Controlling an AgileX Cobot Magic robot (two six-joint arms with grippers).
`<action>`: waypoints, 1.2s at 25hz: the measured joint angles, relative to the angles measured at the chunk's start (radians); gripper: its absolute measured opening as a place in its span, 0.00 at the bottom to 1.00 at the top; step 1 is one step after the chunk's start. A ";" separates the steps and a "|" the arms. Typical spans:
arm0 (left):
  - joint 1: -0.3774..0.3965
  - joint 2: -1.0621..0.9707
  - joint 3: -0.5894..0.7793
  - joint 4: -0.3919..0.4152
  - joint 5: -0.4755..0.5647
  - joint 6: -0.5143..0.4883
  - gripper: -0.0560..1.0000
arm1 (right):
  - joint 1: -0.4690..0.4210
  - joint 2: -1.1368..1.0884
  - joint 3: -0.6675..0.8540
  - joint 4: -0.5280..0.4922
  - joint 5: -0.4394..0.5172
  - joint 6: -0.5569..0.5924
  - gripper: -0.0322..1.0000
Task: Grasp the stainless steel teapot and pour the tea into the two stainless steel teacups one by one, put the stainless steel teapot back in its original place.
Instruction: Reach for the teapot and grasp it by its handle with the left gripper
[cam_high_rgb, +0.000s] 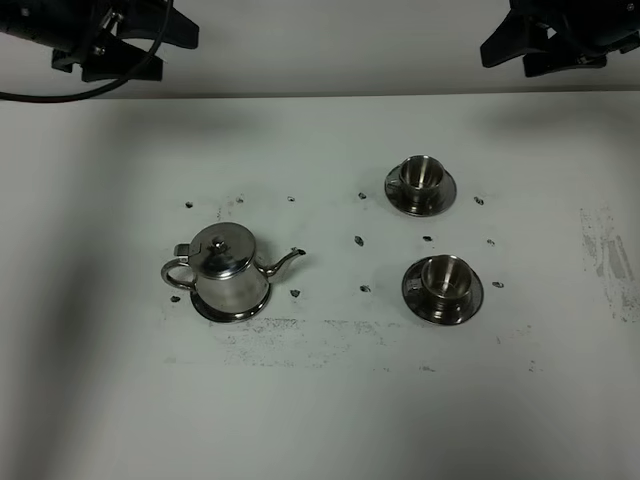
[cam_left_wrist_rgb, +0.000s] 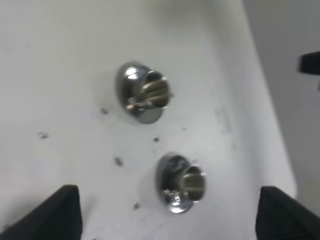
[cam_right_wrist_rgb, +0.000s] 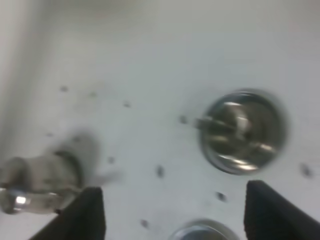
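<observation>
Stainless steel teapot (cam_high_rgb: 228, 262), shiny and round-bodied, stands on its flat steel saucer (cam_high_rgb: 228, 313), left on the white table (cam_high_rgb: 100, 400). Rigid, slick, likely heavy when full: grip the loop handle (cam_high_rgb: 175, 275). My left claw (cam_left_wrist_rgb: 169, 222) and right claw (cam_right_wrist_rgb: 182, 212) hang spread, empty.

You're at a lab-style robot test bench: a plain white tabletop (cam_high_rgb: 100, 420), scuffed and dotted with dark marks (cam_high_rgb: 358, 241) mid-frame, a black left arm (cam_high_rgb: 115, 35) at upper left, a black right arm (cam_high_rgb: 560, 35) at upper right.
</observation>
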 joint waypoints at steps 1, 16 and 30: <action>0.000 -0.012 0.000 0.026 0.000 -0.005 0.71 | 0.000 -0.016 0.000 -0.035 0.001 0.021 0.61; 0.000 -0.069 0.000 0.100 0.001 -0.028 0.71 | -0.001 -0.527 0.424 -0.497 0.002 0.209 0.61; 0.000 -0.069 0.000 0.101 0.001 -0.014 0.71 | -0.001 -1.339 1.107 -0.564 -0.188 0.263 0.61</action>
